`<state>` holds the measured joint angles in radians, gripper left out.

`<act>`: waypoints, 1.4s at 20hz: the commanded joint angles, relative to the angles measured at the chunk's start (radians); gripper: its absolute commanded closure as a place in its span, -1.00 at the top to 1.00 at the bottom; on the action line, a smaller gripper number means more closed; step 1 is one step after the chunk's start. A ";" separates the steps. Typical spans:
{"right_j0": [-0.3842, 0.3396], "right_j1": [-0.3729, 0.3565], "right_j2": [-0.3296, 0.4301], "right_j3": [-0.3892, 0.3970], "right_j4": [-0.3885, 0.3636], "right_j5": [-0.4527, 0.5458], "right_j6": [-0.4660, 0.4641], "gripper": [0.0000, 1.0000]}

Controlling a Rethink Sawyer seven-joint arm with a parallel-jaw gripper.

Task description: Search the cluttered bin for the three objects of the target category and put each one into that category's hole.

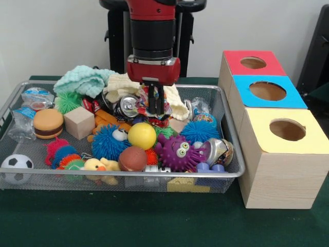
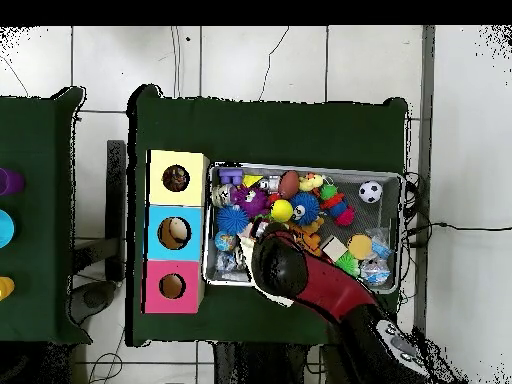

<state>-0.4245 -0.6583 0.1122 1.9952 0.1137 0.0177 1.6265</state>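
Observation:
The cluttered bin (image 1: 128, 175), a wide silver wire mesh basket, is full of toys and scraps; it also shows in the overhead view (image 2: 300, 167). My gripper (image 1: 157, 110) hangs straight down into the bin's middle back, its tips down at a crumpled colourful patterned item (image 1: 146, 98) next to a crushed silver can (image 1: 126, 106). Three wooden boxes with a round hole on top stand beside the bin: red (image 1: 252, 63), blue (image 1: 267, 91) and yellow (image 1: 285, 128). In the overhead view my arm (image 2: 285, 265) covers the gripper.
In the bin lie a yellow ball (image 1: 142, 136), a purple spiky toy with eyes (image 1: 177, 152), a blue spiky ball (image 1: 108, 141), a toy hamburger (image 1: 48, 123), a wooden cube (image 1: 79, 122), a small soccer ball (image 1: 16, 167), a mint knitted cloth (image 1: 85, 80) and a plastic bottle (image 1: 25, 110).

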 commanded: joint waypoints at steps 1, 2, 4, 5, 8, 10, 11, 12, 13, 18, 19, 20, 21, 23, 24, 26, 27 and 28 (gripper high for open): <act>0.125 0.005 -0.110 -0.179 0.115 0.236 0.208 -1.00; 0.147 0.005 -0.128 -0.197 0.123 0.259 0.214 -1.00; 0.183 0.005 -0.159 -0.229 0.138 0.302 0.228 -1.00; 0.195 0.006 -0.170 -0.240 0.144 0.317 0.235 -1.00; 0.237 0.014 -0.209 -0.282 0.157 0.362 0.252 -1.00; 0.251 0.022 -0.220 -0.302 0.164 0.378 0.258 -1.00; 0.255 0.024 -0.223 -0.308 0.169 0.386 0.259 -1.00; 0.258 0.026 -0.228 -0.311 0.171 0.388 0.258 -1.00; 0.262 0.026 -0.232 -0.315 0.174 0.395 0.259 -1.00; 0.285 0.017 -0.259 -0.333 0.189 0.428 0.263 -1.00; 0.289 0.016 -0.265 -0.338 0.191 0.436 0.264 -1.00; 0.298 0.014 -0.276 -0.349 0.194 0.458 0.269 -1.00; 0.307 0.014 -0.287 -0.360 0.197 0.477 0.274 -1.00; 0.322 0.013 -0.304 -0.378 0.202 0.506 0.282 -1.00; 0.328 0.016 -0.313 -0.391 0.204 0.523 0.287 -1.00; 0.345 0.020 -0.329 -0.407 0.208 0.541 0.300 -1.00; 0.350 0.022 -0.332 -0.411 0.210 0.544 0.301 -1.00; 0.360 0.025 -0.339 -0.418 0.211 0.548 0.307 -1.00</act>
<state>-0.0980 -0.6568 -0.1896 1.6740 0.2730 0.3970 1.6267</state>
